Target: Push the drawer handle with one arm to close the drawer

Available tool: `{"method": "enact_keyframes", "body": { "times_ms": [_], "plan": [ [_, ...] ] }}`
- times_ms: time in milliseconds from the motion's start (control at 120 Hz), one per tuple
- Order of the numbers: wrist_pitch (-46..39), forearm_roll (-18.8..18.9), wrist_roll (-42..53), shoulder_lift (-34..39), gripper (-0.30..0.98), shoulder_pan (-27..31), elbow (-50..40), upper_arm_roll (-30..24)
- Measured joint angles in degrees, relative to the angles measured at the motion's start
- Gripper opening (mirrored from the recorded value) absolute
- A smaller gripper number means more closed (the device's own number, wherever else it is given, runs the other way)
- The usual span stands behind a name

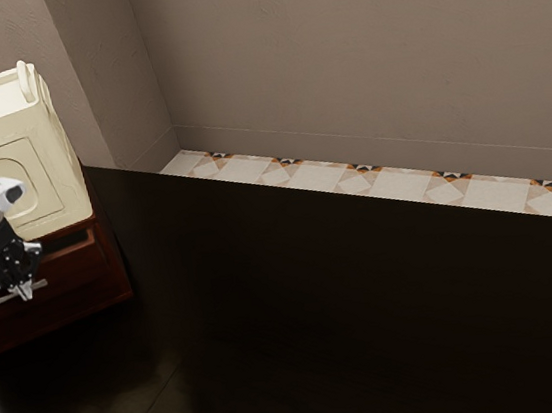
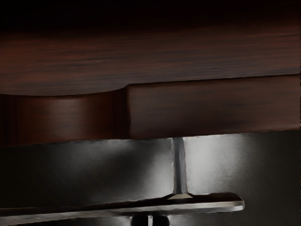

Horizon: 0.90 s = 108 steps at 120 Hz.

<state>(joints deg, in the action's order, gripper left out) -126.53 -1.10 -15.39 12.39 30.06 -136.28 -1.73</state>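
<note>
Drawer handle [image 2: 211, 206] sits right by the black gripper [image 1: 26, 290], whose fingers are clenched together; the wooden drawer [image 2: 211, 107] stands ajar.

Includes a cream box [image 1: 16, 138] at the exterior view's left, a brown wall [image 1: 357, 45], patterned floor tiles [image 1: 317, 173] and a broad, dark surface [image 1: 348, 298].

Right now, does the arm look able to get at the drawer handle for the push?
Very likely, yes: the gripper is right at the handle, with nothing visible between them. The handle stands out from the drawer front on its post, so it looks easy to reach.
</note>
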Motion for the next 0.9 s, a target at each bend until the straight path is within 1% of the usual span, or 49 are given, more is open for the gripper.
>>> {"method": "enact_keyframes", "body": {
  "times_ms": [233, 383, 475, 617, 683, 775, 900],
  "plan": [
    [-1.7, -0.1, 0.4, -1.9, -0.1, 0.0, 1.4, 0.1],
    [-2.1, 0.0, 0.8, -3.3, -0.1, 0.1, 3.1, 1.2],
    [-1.0, -0.6, 4.3, -3.9, -0.1, 0.4, 3.8, 1.4],
    [-0.1, 0.2, 12.9, -5.2, -0.1, 1.2, 5.0, 1.3],
    [-0.4, 0.6, 15.5, -5.6, -0.1, 1.4, 5.3, 1.2],
    [-1.0, 1.0, 16.6, -5.9, -0.1, 1.5, 5.4, 1.0],
    [-2.9, 0.2, 14.2, -5.7, -0.1, -0.6, 5.8, 0.9]
  ]
}}
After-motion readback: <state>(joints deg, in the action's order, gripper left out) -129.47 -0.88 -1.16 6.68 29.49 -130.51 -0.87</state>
